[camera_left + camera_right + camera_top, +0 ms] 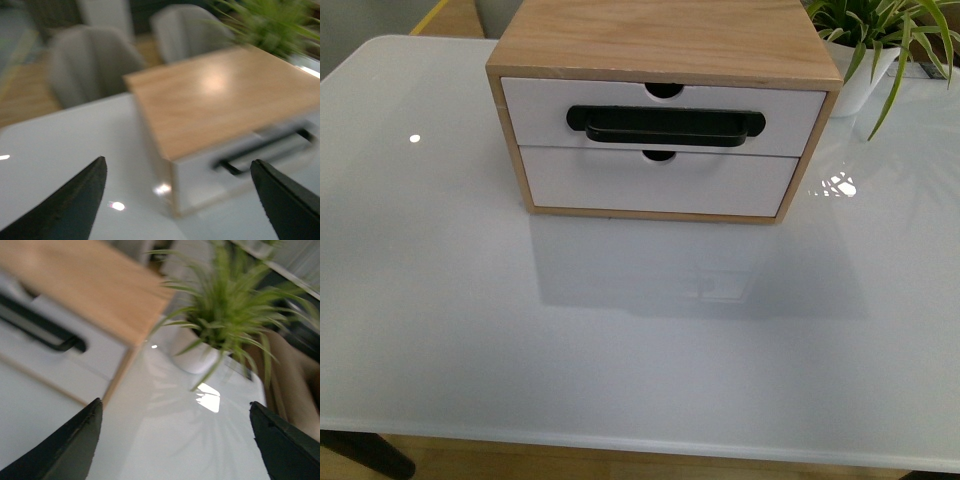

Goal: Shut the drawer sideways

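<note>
Sitting flush in the wood cabinet (660,40) at the far middle of the table (620,340), the drawer (540,105) w/ black handle (665,126) looks fully shut, so the push is prob. already done. Left gripper (177,160) & right gripper (175,402) both gape wide, holding nothing, neither touching the drawer.

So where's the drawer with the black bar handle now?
Front view: the drawer is the upper of two in the wooden cabinet at the far centre of the table, directly above the handleless drawer, with a potted plant right of the cabinet.
</note>
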Controlling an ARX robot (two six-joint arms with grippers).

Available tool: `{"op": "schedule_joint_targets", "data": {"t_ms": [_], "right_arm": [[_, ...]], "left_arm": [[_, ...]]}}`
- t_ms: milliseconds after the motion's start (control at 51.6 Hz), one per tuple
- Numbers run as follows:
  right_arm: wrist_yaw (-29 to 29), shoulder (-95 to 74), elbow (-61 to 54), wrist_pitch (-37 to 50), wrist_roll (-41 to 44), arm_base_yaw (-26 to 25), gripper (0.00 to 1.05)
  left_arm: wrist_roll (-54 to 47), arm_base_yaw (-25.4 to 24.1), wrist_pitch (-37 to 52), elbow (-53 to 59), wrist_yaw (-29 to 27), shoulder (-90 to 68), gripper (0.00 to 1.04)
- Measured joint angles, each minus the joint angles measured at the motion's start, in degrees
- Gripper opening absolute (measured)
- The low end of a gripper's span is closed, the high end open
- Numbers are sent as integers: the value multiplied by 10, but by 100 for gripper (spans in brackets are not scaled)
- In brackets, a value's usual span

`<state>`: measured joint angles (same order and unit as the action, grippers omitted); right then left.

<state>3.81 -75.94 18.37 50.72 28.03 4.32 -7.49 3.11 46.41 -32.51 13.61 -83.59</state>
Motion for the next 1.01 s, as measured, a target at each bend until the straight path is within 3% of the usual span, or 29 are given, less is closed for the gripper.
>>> {"op": "schedule_joint_targets", "data": {"t_ms": [39,78,136,174,291,407,659,736,1008], "right_arm": [[-48,22,-30,50,-78,-2,76],[-66,39,-44,65,-132,-3,70],[-68,59,-59,66,-183,-9,62],[-42,82,-78,59,-224,-29,51],[-40,111,-127,73,-263,-42,23],[-39,163,-144,38,-270,-42,3],[-39,284,-170,-57,-272,-42,2],[-38,331,-173,-97,-272,-42,2],[-38,461,-173,-214,-272,-42,2]], "left_arm": [[27,4,58,35,-83,16,74],[40,5,75,53,-130,25,69],[51,4,85,81,-162,41,60],[61,0,89,110,-167,63,50],[69,-25,90,169,-137,123,21],[71,-30,80,202,-136,165,2],[73,-30,34,258,-136,263,2],[74,-30,57,288,-136,275,2],[74,-30,-64,315,-136,419,2]]}}
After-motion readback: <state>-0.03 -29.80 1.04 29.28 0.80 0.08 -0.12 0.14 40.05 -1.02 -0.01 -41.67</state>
